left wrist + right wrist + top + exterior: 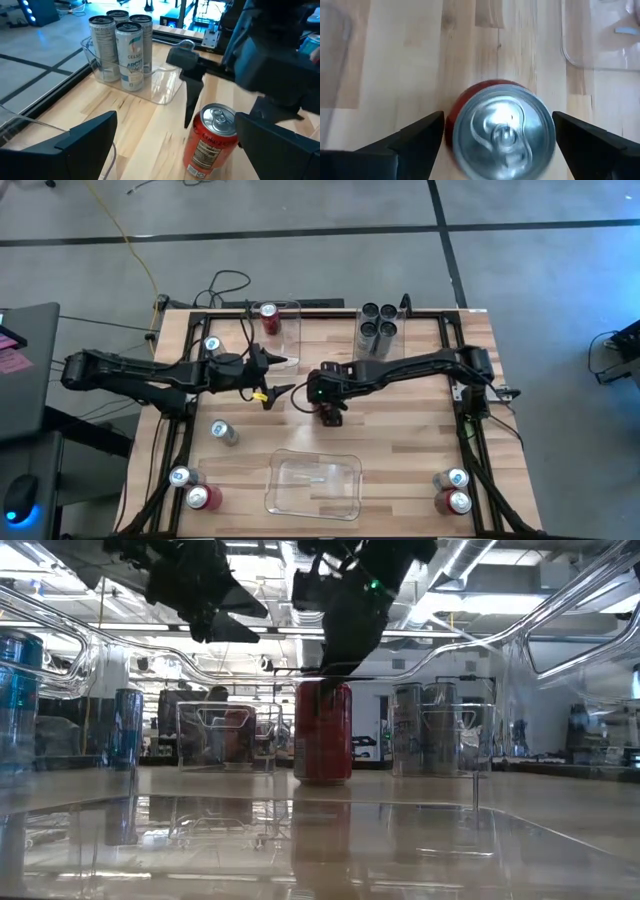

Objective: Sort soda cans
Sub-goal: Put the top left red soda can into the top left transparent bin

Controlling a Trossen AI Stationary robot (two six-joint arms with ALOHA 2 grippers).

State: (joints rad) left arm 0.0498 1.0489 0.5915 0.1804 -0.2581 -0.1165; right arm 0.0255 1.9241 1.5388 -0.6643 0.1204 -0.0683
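Right gripper: the right gripper [495,137] hangs over the middle of the counter [420,430], pointing down, its fingers spread wide on either side of a red can [502,132] with a gap at each side; it holds nothing.
Red can: stands upright on the counter, directly under the right gripper, apart from all three bins.
Left gripper: the left gripper [283,375] is just left of the right one, above the counter, fingers wide apart and empty.
Silver-white cans: four silver-white cans [377,327] stand together in the far clear bin [385,350].
Far-left bin: the far-left bin [290,330] holds one red can [268,317].
Near bin: the near clear bin [313,485] has no can in it.
Other cans: loose cans stand at the counter's left side and near corners.
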